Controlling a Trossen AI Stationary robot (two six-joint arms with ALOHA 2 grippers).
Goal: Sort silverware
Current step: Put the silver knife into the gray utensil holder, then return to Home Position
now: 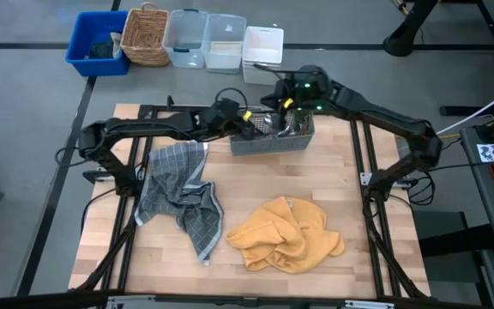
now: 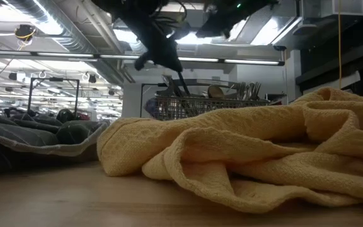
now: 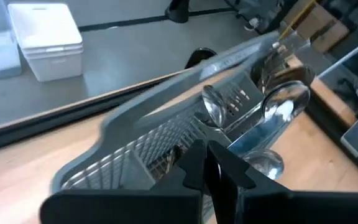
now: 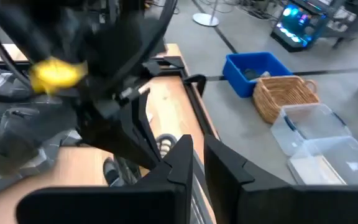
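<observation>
Standing in the mesh caddy [image 1: 272,142] at the table's far edge, the silverware [image 3: 272,115] (spoons mostly) sits below both grippers: left [image 3: 208,163] pinched shut, empty; right [image 4: 196,158] slightly parted, empty.

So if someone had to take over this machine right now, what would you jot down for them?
Left gripper: shut, at the left end of the grey mesh caddy; whether it holds a piece is unclear.
Right gripper: over the caddy's far side, fingers slightly apart, nothing visibly held.
Silverware: standing in the caddy at the table's far edge.
Done: cannot tell.
Left: check compartments; two towels lie nearer, untouched.
</observation>
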